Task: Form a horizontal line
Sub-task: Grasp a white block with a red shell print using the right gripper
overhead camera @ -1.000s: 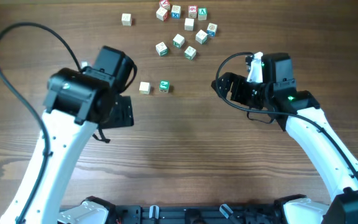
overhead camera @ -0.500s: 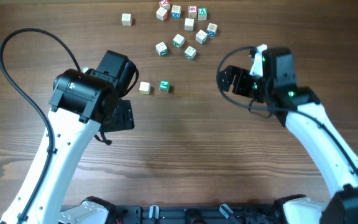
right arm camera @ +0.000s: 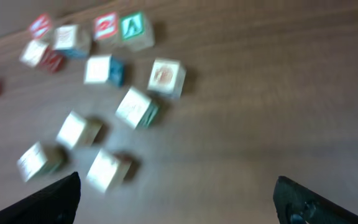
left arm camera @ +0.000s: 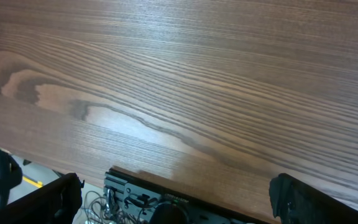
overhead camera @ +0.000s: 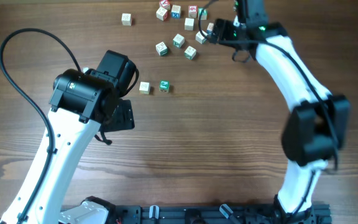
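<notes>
Loose letter cubes point(overhead camera: 178, 40) scattered nr far edge of wood tbl point(overhead camera: 216, 143).

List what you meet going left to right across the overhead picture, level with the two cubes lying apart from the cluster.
left arm → plain cube → green-marked cube → right arm. The cluster of cubes higher up is left out.

Dark brown wood-grain table point(overhead camera: 191, 149), even soft light; black rail point(overhead camera: 185, 214) along near edge.
</notes>
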### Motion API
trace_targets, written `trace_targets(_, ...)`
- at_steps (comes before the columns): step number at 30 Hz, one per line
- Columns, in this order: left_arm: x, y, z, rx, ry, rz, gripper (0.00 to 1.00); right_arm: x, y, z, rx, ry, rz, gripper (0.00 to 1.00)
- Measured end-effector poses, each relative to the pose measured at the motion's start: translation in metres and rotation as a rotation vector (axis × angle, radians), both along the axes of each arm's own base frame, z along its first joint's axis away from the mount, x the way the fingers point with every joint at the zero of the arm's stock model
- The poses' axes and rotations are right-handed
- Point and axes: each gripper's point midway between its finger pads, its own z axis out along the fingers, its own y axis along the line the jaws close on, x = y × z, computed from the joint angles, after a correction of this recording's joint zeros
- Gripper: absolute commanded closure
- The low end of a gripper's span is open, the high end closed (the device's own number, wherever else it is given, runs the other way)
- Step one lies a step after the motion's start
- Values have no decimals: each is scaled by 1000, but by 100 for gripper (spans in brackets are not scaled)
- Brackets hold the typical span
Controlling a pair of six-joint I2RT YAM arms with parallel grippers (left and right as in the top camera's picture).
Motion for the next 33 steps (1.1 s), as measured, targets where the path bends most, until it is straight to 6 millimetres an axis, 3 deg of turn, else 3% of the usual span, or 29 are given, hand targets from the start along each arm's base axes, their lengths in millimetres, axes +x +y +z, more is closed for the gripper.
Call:
trace_targets(6, 0, 0, 0, 0, -1, 0, 0, 61, 19, -74, 32, -11, -74, 4)
trace_targets(9, 0, 0, 0, 0, -1, 0, 0, 70, 32, -95, 66, -17, -99, 7)
trace_targets(15, 0, 0, 0, 0, -1, 0, 0, 84, 47, -89, 121, -88, -136, 18)
trace_targets(20, 0, 0, 0, 0, -1, 0, 0, 90, 42, -83, 119, -122, -185, 20)
trace_targets(24, 0, 0, 0, 0, -1, 0, 0, 88, 36, -91, 94, -108, -210, 21)
trace_targets(26, 0, 0, 0, 0, -1, 0, 0, 86, 33, -103, 71, -87, -216, 27)
trace_targets(33, 0, 0, 0, 0, -1, 0, 0, 83, 31, -106, 45, -75, -217, 57)
